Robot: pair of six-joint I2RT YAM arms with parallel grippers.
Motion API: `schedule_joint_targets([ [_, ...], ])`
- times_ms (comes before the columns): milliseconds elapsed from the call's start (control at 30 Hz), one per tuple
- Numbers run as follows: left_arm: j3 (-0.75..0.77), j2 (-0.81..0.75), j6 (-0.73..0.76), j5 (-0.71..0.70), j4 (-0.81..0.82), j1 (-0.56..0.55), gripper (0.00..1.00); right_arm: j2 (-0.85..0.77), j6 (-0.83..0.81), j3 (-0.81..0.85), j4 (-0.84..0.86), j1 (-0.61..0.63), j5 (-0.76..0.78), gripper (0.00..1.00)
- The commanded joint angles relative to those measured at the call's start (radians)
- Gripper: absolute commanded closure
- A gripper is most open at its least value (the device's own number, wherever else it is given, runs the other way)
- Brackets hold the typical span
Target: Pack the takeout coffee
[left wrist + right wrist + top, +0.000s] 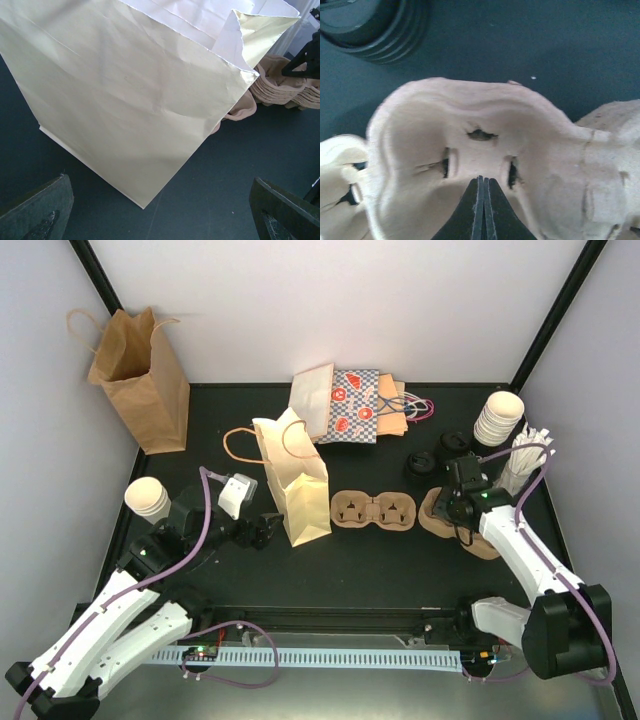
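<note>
Two stacks of small white paper cups show in the top view, one at the left edge point(148, 498) and one at the back right point(498, 418). A cream handled paper bag point(297, 483) stands open mid-table and fills the left wrist view point(125, 95). My left gripper point(267, 532) is open and empty beside the bag's near left corner, its fingers wide apart point(159, 200). My right gripper point(447, 508) is shut, with its tips point(483, 179) down in a well of the top pulp cup carrier point(470, 125) of a stack point(462, 520).
A single pulp carrier point(372, 510) lies right of the cream bag. Black lids point(440, 455) and a bundle of white sticks point(520, 462) sit at the back right. A brown bag point(140, 375) stands at the back left. Patterned bags point(350, 405) lie at the back.
</note>
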Motion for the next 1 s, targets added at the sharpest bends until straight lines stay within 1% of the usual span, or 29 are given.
schedule_joint_targets([
  [0, 0.001, 0.003, 0.000, -0.017, 0.007, -0.004, 0.01, 0.016, 0.014, -0.022, 0.022, -0.044, 0.031, 0.99],
  [200, -0.001, 0.002, -0.001, -0.019, 0.005, -0.004, 0.01, 0.029, 0.021, -0.030, 0.004, -0.109, 0.060, 0.99],
  [300, 0.001, 0.001, -0.001, -0.020, 0.005, -0.003, 0.01, 0.024, 0.061, -0.026, -0.023, -0.145, 0.111, 0.99],
  [533, 0.001, -0.003, -0.002, -0.024, 0.004, -0.003, 0.01, -0.010, 0.073, -0.036, -0.015, -0.340, 0.118, 0.99],
  [633, 0.001, -0.003, -0.003, -0.025, 0.004, -0.004, 0.01, -0.023, 0.107, -0.033, -0.035, -0.420, 0.173, 0.99],
  [700, 0.000, -0.003, -0.003, -0.027, 0.003, -0.003, 0.01, -0.032, 0.116, -0.029, -0.047, -0.442, 0.190, 0.99],
  [800, 0.001, -0.003, -0.004, -0.027, 0.003, -0.003, 0.01, -0.078, 0.069, -0.024, -0.039, -0.443, 0.141, 0.99],
  [833, 0.001, 0.000, -0.004, -0.027, 0.004, -0.003, 0.01, -0.101, 0.043, -0.026, -0.026, -0.443, 0.120, 0.97],
  [867, 0.001, 0.002, -0.003, -0.026, 0.004, -0.004, 0.01, -0.124, 0.009, -0.028, -0.009, -0.442, 0.084, 0.90],
  [933, 0.002, 0.006, -0.003, -0.024, 0.005, -0.003, 0.01, -0.169, -0.039, -0.023, 0.014, -0.440, 0.003, 0.70],
  [967, 0.002, 0.007, -0.002, -0.023, 0.006, -0.003, 0.01, -0.192, -0.069, -0.017, 0.027, -0.435, -0.040, 0.63],
])
